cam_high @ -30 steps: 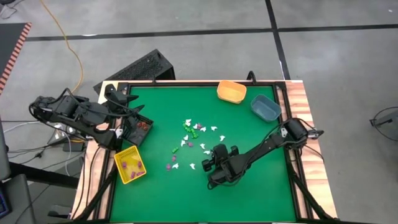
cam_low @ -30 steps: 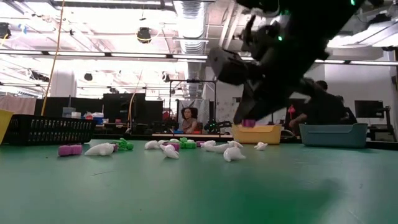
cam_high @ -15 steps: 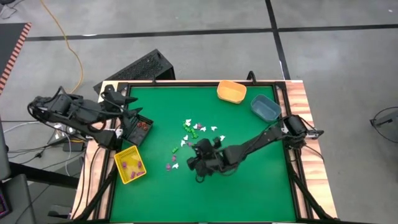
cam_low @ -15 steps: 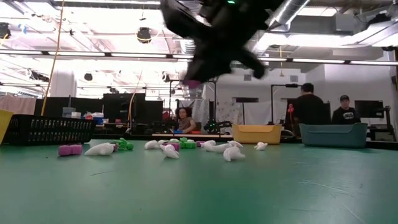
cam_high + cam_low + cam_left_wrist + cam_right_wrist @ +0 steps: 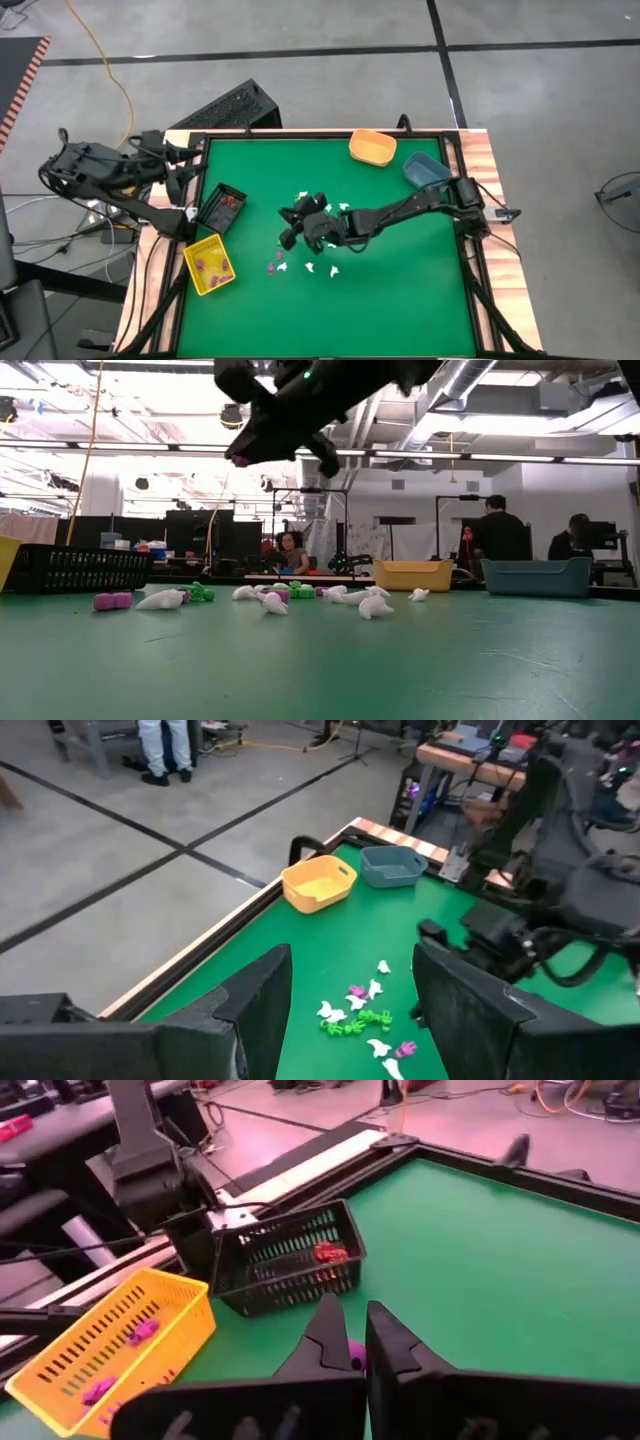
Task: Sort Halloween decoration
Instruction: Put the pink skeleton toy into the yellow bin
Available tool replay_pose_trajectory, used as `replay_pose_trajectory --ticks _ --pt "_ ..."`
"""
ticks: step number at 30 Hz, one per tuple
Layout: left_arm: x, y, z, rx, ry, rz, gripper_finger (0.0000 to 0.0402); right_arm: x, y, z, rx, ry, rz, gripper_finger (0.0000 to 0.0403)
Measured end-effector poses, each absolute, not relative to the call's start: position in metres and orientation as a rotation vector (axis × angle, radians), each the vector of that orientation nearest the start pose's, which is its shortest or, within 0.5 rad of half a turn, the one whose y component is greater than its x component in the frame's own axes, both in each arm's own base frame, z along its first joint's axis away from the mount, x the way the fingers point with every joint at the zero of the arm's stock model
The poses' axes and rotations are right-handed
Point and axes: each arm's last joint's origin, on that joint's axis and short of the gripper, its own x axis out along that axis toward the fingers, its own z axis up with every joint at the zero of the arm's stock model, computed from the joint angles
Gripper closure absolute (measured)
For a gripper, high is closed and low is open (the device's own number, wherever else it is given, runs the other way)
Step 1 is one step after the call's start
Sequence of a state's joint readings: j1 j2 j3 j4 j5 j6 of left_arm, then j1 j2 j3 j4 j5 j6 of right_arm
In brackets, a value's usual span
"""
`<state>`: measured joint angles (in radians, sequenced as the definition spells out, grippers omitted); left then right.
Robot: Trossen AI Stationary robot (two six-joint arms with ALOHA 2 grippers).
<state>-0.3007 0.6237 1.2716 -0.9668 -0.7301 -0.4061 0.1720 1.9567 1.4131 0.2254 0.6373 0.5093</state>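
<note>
Small white, green and purple trinkets point(image 5: 318, 212) lie scattered mid-table, also seen in the low view as trinkets point(image 5: 270, 598) and in the left wrist view as trinkets point(image 5: 358, 1020). My right gripper point(image 5: 288, 236) hovers over their left edge, pointing toward the black bin point(image 5: 285, 1260) and the yellow bin point(image 5: 110, 1340). It is shut on a purple trinket point(image 5: 356, 1356). My left gripper point(image 5: 188, 160) is open above the table's far left corner, its fingers wide apart in its wrist view point(image 5: 350, 995). My right gripper point(image 5: 350, 1348) pinches a purple trinket between its two fingertips point(image 5: 325, 1335). Only a small bit of the trinket shows in the gap. In the low view the purple piece point(image 5: 238, 460) sits at the finger ends, lifted well clear of the table.
Yellow bin point(image 5: 208, 265) holds purple pieces at the left near side. The black bin point(image 5: 222, 208) beside it holds reddish pieces. Orange bin point(image 5: 372, 147) and blue bin point(image 5: 426, 172) stand at the far right. A raised rim edges the green table point(image 5: 400, 300). People are in the room behind.
My right gripper has swung toward the table's left and slightly far, rising as it went, with the purple trinket between its fingertips. My left gripper has drawn back from over the black bin toward the far left corner.
</note>
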Motion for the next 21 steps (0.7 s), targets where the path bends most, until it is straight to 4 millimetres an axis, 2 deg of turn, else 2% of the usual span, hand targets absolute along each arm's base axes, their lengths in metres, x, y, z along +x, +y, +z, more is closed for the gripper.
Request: replay_pose_trajectory --ticks 7,13,17,21 --pt "0.047 0.005 0.426 -0.251 0.175 0.461 0.0202 0.506 0.065 0.231 0.351 0.146 -0.394 0.0401" --pt "0.048 0.005 0.426 -0.251 0.177 0.453 0.0202 0.558 0.071 0.234 0.348 0.077 -0.265 0.0401" --pt "0.048 0.005 0.426 -0.253 0.18 0.443 0.0202 0.581 0.074 0.225 0.352 0.091 -0.184 0.0401" --pt "0.048 0.004 0.426 -0.255 0.184 0.429 0.0202 0.593 0.078 0.219 0.356 0.024 -0.11 0.0401"
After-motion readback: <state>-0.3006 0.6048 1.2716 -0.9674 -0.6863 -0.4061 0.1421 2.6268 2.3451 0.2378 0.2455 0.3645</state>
